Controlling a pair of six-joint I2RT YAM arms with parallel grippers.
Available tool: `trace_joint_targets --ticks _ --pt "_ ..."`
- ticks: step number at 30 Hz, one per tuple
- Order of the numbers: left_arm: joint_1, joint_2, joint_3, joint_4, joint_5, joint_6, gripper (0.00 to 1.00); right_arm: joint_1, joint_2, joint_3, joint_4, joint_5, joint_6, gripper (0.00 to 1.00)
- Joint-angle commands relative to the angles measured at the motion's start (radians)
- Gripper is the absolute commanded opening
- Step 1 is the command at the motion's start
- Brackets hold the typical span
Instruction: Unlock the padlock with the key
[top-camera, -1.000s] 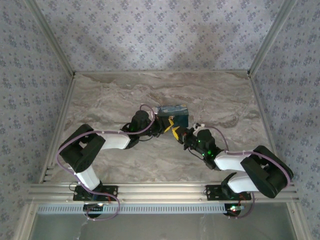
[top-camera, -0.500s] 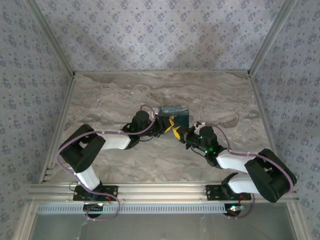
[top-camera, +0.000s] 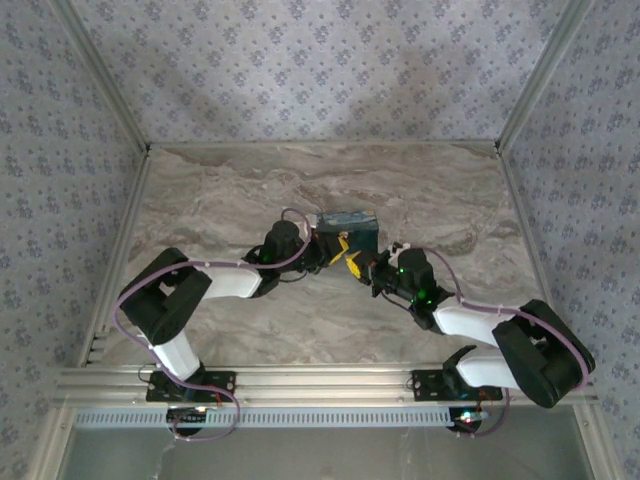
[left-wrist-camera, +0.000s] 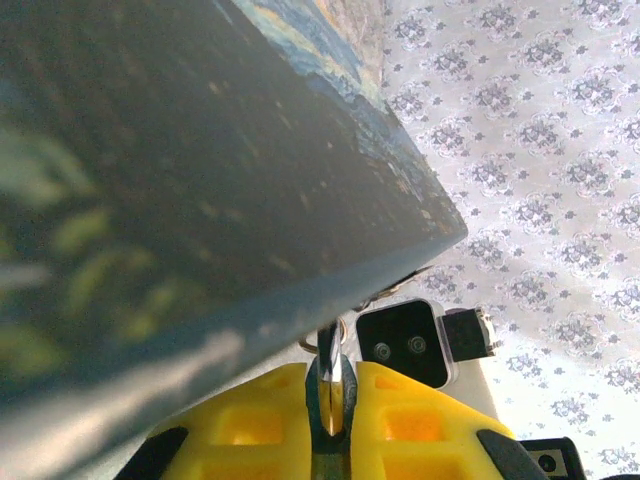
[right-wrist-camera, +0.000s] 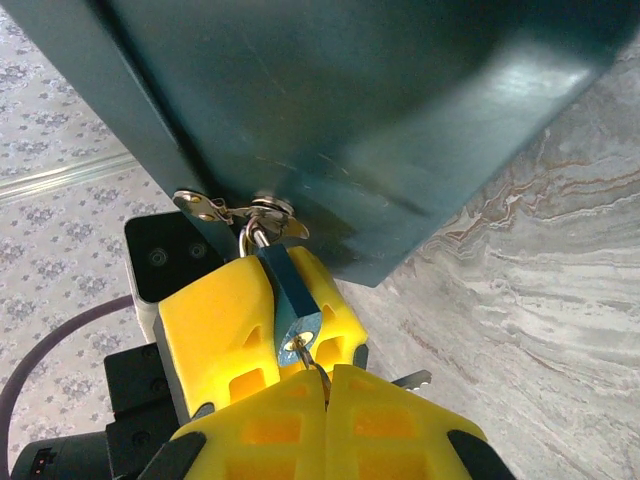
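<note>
Your right claw pinches the key tight.
The key's tip sits at the bottom of the little blue padlock. Your left claw squeezes that padlock from both sides. The padlock hangs by its silver loop from the clasp on the blue tin.

Right gripper slightly farther back.

We log the tin in the middle of the table, with both arms meeting at its near side. The padlock hangs from the hasp on that side, pinched between the left gripper fingers. Opposite, the right gripper pinches the key, whose tip is at the padlock's end away from the hasp.
</note>
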Motion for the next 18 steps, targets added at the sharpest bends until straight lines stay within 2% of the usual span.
trace_joint_targets --ticks 1,9,13,18 --pt "-0.016 0.010 0.001 -0.067 0.044 0.033 0.01 -0.039 -0.016 0.071 -0.009 0.072 -0.012 0.00" --pt "-0.020 0.011 -0.001 -0.056 0.040 0.029 0.01 -0.026 0.039 0.051 0.128 0.123 0.084 0.00" --pt "-0.019 0.011 -0.005 -0.043 0.036 0.025 0.01 -0.019 0.089 0.004 0.263 0.161 0.175 0.00" --pt "-0.020 0.016 -0.004 -0.020 0.041 0.015 0.01 -0.005 0.121 0.017 0.251 0.131 0.178 0.00"
